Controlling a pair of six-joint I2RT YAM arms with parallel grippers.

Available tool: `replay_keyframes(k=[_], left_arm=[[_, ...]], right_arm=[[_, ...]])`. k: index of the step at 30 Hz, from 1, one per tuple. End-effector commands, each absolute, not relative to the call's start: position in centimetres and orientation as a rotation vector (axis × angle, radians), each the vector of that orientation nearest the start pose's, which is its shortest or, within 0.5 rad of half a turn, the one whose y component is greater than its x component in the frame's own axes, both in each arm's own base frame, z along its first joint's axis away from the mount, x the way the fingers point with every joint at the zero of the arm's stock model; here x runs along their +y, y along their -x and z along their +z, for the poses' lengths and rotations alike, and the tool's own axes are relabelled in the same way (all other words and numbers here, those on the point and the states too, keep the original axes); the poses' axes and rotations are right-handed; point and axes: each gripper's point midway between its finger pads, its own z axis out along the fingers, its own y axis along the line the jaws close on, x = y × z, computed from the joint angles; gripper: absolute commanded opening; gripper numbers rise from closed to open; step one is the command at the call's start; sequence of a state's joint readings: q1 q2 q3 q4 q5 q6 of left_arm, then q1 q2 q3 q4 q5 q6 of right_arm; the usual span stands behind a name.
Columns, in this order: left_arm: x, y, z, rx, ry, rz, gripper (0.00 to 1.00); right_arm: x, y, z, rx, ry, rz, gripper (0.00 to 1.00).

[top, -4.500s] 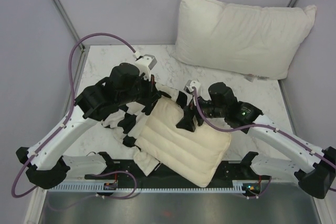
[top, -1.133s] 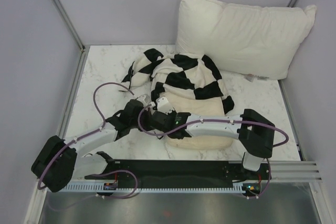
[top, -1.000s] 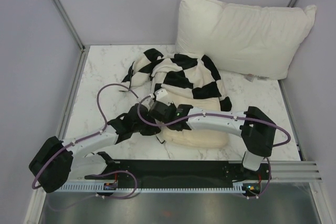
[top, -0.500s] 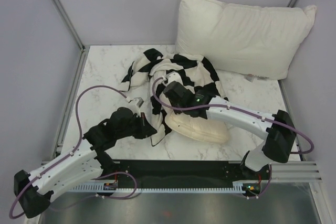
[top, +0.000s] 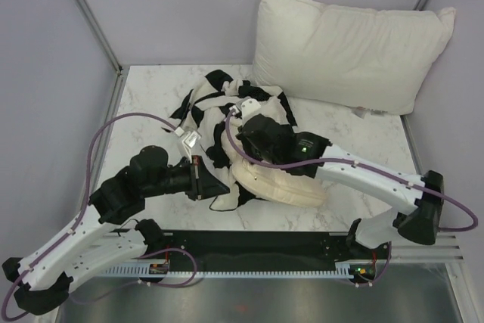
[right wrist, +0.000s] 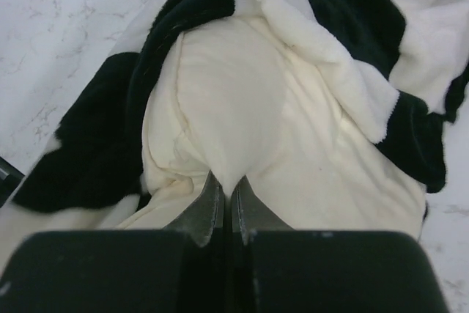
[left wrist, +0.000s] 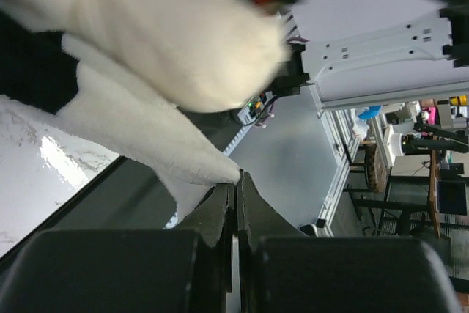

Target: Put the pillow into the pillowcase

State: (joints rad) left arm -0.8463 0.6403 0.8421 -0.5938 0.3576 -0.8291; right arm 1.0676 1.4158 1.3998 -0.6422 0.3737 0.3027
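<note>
Nearest me, past the black base rail (top: pixel 257 251) where both my arms are bolted, my left gripper (left wrist: pixel 234 187) sits at about 8 o'clock of the bundle. Its jaws are pressed together on a fuzzy white corner of the pillowcase (left wrist: pixel 146 130), pinching only that thin edge. I judge this grip is there to hold the mouth of the case back toward me and keep it from sliding along with whatever goes in. Just beyond, at the middle of the marble table (top: pixel 144 104), lies the pillow (top: pixel 283 187). Its cream body is exposed along the near side from 4 to 6 o'clock, while its far part is tucked under the checkered fabric. My right gripper (right wrist: pixel 225 183) reaches in from 3 o'clock with its jaws closed to a narrow slit on a raised fold of the pillow's cream cloth. From the right wrist view, black and white squares arch over that fold like a hood, so I take it I am working the pillow deeper into the opening, with the job partly done. Farther out, at 11 to 12 o'clock, the rest of the pillowcase (top: pixel 223 96) is bunched in a loose heap, not yet drawn flat over the pillow. Farthest, at 1 o'clock, a big white pillow (top: pixel 348 43) leans against the back wall, apart from my work.
</note>
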Motion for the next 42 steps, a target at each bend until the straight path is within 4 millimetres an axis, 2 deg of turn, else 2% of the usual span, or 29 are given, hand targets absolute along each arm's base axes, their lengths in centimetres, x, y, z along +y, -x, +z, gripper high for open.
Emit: replay_keyframes(k=[1,3,5,8,10,11,12,13,14,15,16,17,19,20,22,23,26,28,30,32,33,34,37,42], left_arm=[[-24.7,-5.5,31.6,2.147,-0.407,-1.616,0.02],[-24.8,-5.1,32.6,2.123,-0.43,-1.651,0.02],[-24.6,-4.7,33.2,2.107,-0.442,-1.671,0.02],[-24.2,-4.4,33.6,2.08,-0.442,-1.673,0.02],[-24.0,-4.6,32.6,2.103,-0.426,-1.648,0.02],[-23.8,-4.8,31.8,2.127,-0.407,-1.617,0.02],[-23.6,-5.3,30.2,2.168,-0.39,-1.557,0.03],[-23.1,-6.4,28.5,2.214,-0.324,-1.454,0.05],[-22.4,-6.7,25.6,2.301,-0.307,-1.354,0.13],[-22.0,-7.2,24.0,2.345,-0.281,-1.286,0.19],[-21.5,-8.3,22.2,2.381,-0.231,-1.181,0.25],[-20.9,-8.5,19.9,2.444,-0.208,-1.102,0.31],[-20.3,-9.5,17.8,2.475,-0.167,-0.993,0.37],[-20.0,-9.7,16.4,2.507,-0.156,-0.94,0.44],[-19.2,-10.9,15.1,2.508,-0.103,-0.835,0.52],[-18.9,-11.2,14.2,2.529,-0.087,-0.787,0.6],[-18.6,-12.1,12.9,2.548,-0.044,-0.704,0.69],[-18.7,-12.9,12.6,2.535,-0.02,-0.67,0.73],[-18.7,-13.5,11.8,2.537,0.005,-0.637,0.83],[-19.7,-14.2,11.6,2.509,0.01,-0.672,1.0],[-20.0,-14.3,11.2,2.513,0.0,-0.679,1.0],[-21.1,-14.7,11.5,2.481,-0.005,-0.738,1.0],[-21.8,-14.9,9.6,2.516,-0.01,-0.73,1.0],[-23.3,-15.6,7.4,2.561,-0.027,-0.722,1.0]], right_arm=[[32.6,-29.2,20.1,2.116,0.487,0.293,0.0],[32.2,-31.5,17.6,2.159,0.44,0.281,0.0],[32.8,-32.7,17.5,2.148,0.419,0.288,0.0],[33.9,-32.5,16.4,2.174,0.452,0.327,0.0],[33.7,-32.0,16.4,2.175,0.466,0.342,0.04],[33.2,-31.3,15.5,2.191,0.496,0.342,0.11],[33.0,-30.8,16.8,2.156,0.498,0.384,0.34],[33.0,-29.9,17.2,2.149,0.519,0.429,0.44],[31.8,-28.8,18.1,2.129,0.511,0.453,0.51],[31.1,-28.3,18.5,2.121,0.502,0.459,0.62],[30.4,-27.8,18.9,2.116,0.497,0.462,0.66],[28.8,-27.2,19.6,2.1,0.465,0.445,0.69],[26.8,-26.3,19.1,2.142,0.446,0.386,0.78],[25.4,-26.1,19.0,2.145,0.413,0.336,0.8],[22.9,-25.9,17.8,2.188,0.365,0.228,0.84],[20.9,-26.3,16.9,2.207,0.32,0.163,0.84],[18.9,-26.2,15.3,2.243,0.302,0.17,0.85],[20.5,-25.4,15.6,2.227,0.35,0.3,0.85],[21.9,-24.6,16.0,2.202,0.387,0.421,0.86],[22.5,-24.0,15.9,2.2,0.415,0.475,0.87],[22.8,-23.7,15.7,2.206,0.431,0.499,0.88],[23.7,-22.9,15.7,2.217,0.469,0.569,0.88],[25.6,-20.7,15.9,2.237,0.571,0.739,0.9],[26.7,-18.5,17.6,2.235,0.618,0.87,0.95]])
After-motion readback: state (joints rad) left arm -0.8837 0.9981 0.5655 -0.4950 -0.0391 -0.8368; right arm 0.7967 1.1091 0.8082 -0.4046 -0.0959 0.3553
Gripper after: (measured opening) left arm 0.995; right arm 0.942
